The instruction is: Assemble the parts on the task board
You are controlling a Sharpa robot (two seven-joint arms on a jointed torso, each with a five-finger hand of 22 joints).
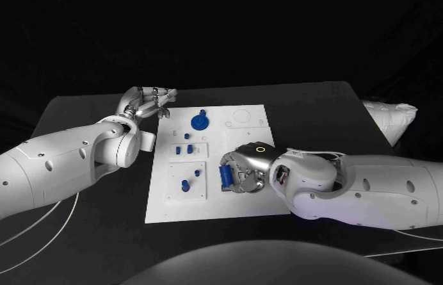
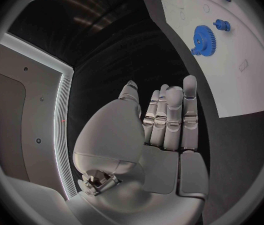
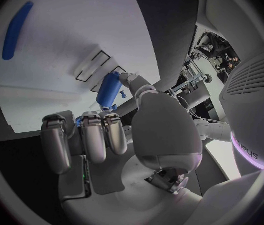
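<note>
The table (image 1: 305,99) is showing plain black, the task board (image 1: 242,202) plain white with thin dark outlines. A gear (image 2: 202,37) is glowing bright blue; the cylinder (image 3: 109,89) at the right hand (image 3: 101,135) is showing the same blue. Both hands are gleaming silver, the left hand (image 2: 151,135) included, on white arms.

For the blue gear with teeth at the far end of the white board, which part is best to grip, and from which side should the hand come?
The blue toothed gear seems to lie flat on the white task board, so its rim is probably the best hold: fingers coming down from above, pinching across opposite teeth. The left hand hovers open beside that end of the board, so it seems the nearer one.
</note>
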